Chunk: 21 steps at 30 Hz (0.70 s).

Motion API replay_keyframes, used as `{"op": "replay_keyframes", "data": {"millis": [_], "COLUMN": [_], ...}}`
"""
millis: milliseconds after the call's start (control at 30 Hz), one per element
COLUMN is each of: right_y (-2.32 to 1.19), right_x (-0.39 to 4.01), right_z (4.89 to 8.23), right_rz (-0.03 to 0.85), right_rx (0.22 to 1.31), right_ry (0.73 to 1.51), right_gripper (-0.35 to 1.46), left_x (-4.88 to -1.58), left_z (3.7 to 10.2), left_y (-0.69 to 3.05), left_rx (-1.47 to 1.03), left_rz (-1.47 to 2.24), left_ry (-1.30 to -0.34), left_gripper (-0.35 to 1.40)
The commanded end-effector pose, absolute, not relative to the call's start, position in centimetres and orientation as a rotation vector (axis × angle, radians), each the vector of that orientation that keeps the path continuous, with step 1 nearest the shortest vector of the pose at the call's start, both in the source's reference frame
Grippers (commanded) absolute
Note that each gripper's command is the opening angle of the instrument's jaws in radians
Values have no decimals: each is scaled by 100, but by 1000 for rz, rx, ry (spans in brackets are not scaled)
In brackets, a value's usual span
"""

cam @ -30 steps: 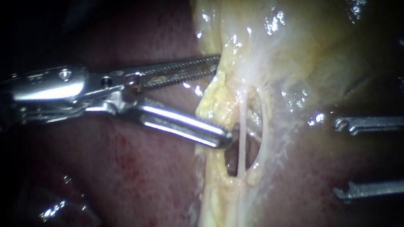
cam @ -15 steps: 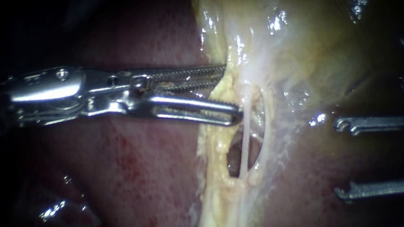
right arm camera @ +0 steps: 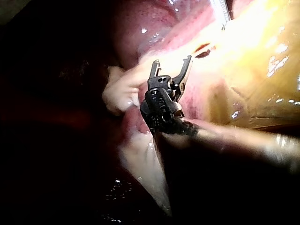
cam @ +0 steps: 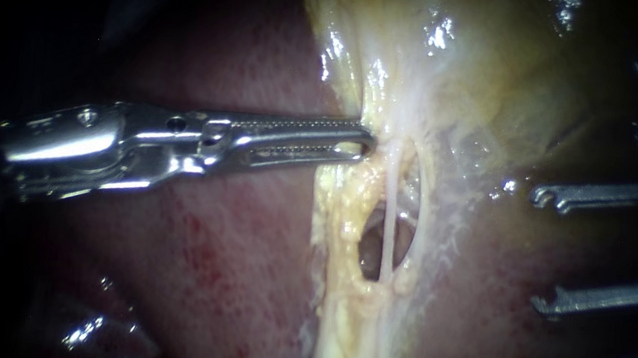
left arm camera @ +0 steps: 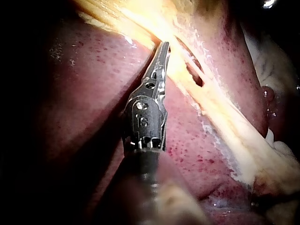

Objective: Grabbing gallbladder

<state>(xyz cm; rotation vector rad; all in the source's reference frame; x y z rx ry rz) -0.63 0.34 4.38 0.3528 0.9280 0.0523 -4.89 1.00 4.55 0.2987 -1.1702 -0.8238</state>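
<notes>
From 9 o'clock, my slender silver left instrument [cam: 367,141] clamps the glistening yellow gallbladder [cam: 485,78] by its edge; at 3 o'clock my silver right instrument [cam: 537,251] gapes wide, empty.

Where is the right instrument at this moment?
In the endoscope view the right instrument sits at the right edge, jaws open over the liver, apart from the left instrument, which grips the gallbladder edge.

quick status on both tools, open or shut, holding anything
Left tool: shut on the pale edge of the gallbladder.
Right tool: open, jaws wide apart, holding nothing.
</notes>
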Motion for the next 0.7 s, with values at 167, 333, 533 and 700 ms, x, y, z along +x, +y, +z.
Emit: {"op": "replay_keyframes", "data": {"millis": [167, 333, 533, 700], "right_y": [34, 34, 34, 34], "right_x": [-63, -63, -63, -63], "right_z": [438, 438, 438, 438], "right_rz": [54, 54, 54, 54], "right_rx": [353, 353, 353, 353], "right_ry": [927, 927, 927, 927], "right_gripper": [54, 54, 54, 54], "left_x": [-489, -489, -489, -489], "left_z": [452, 453, 453, 453], "left_y": [99, 97, 97, 97], "left_rx": [296, 293, 297, 296], "left_rz": [-827, -828, -834, -835], "left_ry": [-1169, -1165, -1162, -1162], "left_gripper": [-35, -35, -35, -35]}}
